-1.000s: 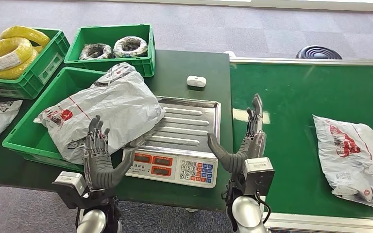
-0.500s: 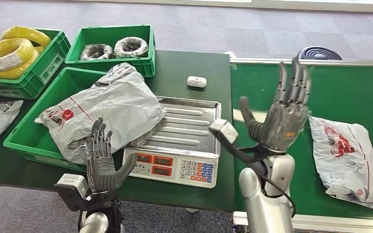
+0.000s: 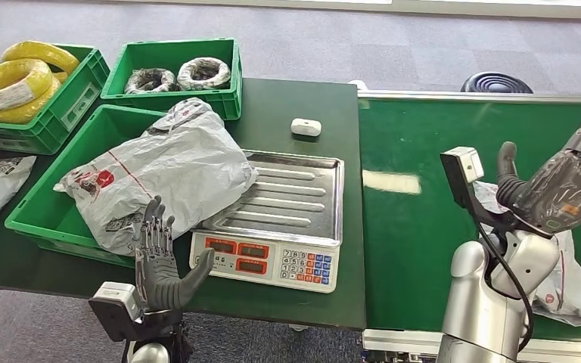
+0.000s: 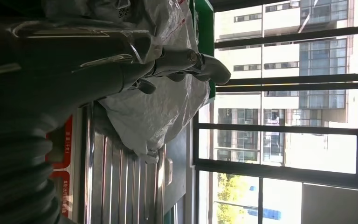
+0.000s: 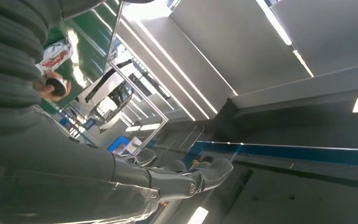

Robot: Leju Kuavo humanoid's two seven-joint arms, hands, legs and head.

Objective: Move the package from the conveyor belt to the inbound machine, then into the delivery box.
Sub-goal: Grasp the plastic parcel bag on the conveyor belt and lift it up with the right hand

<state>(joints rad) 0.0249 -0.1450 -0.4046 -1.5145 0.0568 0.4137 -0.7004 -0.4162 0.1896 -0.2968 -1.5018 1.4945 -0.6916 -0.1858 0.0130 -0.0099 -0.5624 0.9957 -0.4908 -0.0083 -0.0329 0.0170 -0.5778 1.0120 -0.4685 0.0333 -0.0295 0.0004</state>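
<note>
From the head view, the right robot hand (image 3: 563, 189) has swung away from the scale (image 3: 272, 227), rising and crossing over the conveyor belt (image 3: 424, 227) until it hangs above the package (image 3: 571, 283) lying on the belt on the side far from the scale. Its fingers are spread, palm open, holding nothing. The arm now hides much of the package; what shows sits flat on the green surface, not yet touched. The left robot hand (image 3: 159, 257) has barely shifted: it stays raised at the scale's front corner, fingers apart and empty, just beside the bagged parcel (image 3: 166, 166) that spills from the green crate (image 3: 45, 204) onto the scale's tray.

The left wrist view shows that hand's fingers (image 4: 200, 65) extended and released, near the parcel (image 4: 158, 107) and the ribbed tray (image 4: 121, 182).

In the right wrist view the fingers (image 5: 200, 175) point up toward the ceiling, uncurled.

By my reading, the reach toward the package is under way; the hand must next turn down and close on it.
</note>
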